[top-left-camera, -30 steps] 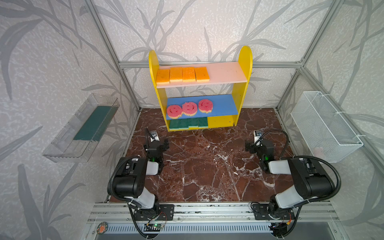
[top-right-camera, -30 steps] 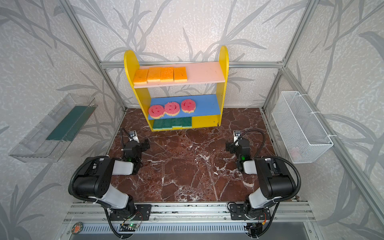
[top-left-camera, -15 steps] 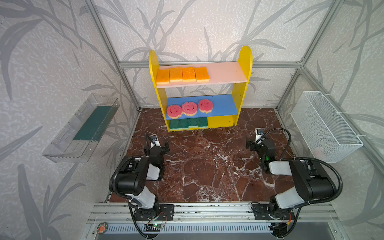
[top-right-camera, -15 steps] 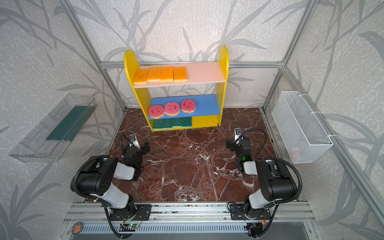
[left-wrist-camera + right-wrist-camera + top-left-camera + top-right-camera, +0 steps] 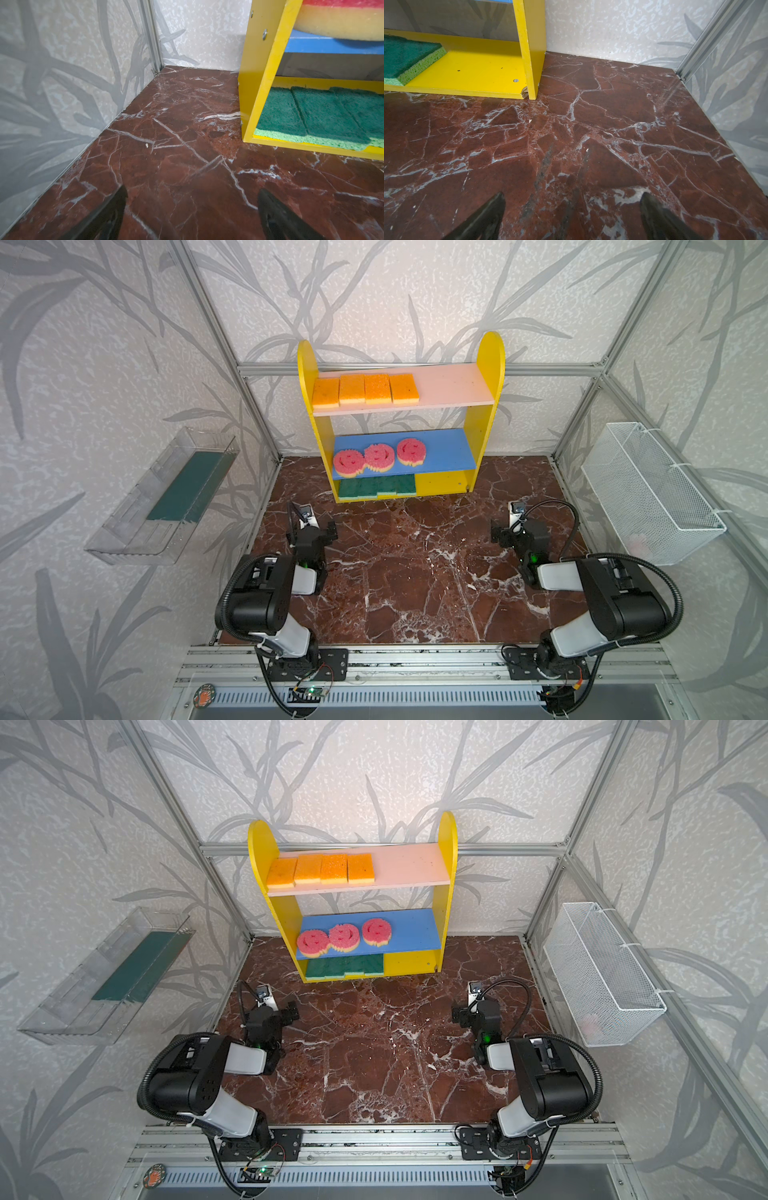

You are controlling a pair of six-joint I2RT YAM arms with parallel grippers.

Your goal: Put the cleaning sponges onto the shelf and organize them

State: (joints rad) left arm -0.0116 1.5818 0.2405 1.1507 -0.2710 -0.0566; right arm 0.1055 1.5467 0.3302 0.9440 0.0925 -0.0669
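Sponges [image 5: 376,456] are in neither pincer. The left gripper [image 5: 192,190] and right gripper [image 5: 572,195] both gape wide and empty, low over the floor [image 5: 166,145] in front of the shelf [image 5: 492,364]. Everything's lined up on the shelf, so it looks done. Best to just ease clear without bumping the shelf.

We see pale walls [image 5: 374,290] papered with grey leaf shapes and joined by aluminium posts [image 5: 216,323]. The bench [image 5: 415,572] is red-brown marble with white veins, evenly lit. At middle left of the frame hangs a clear tray [image 5: 133,541]. At middle right hangs a white wire basket [image 5: 648,489], perhaps holding something pale.
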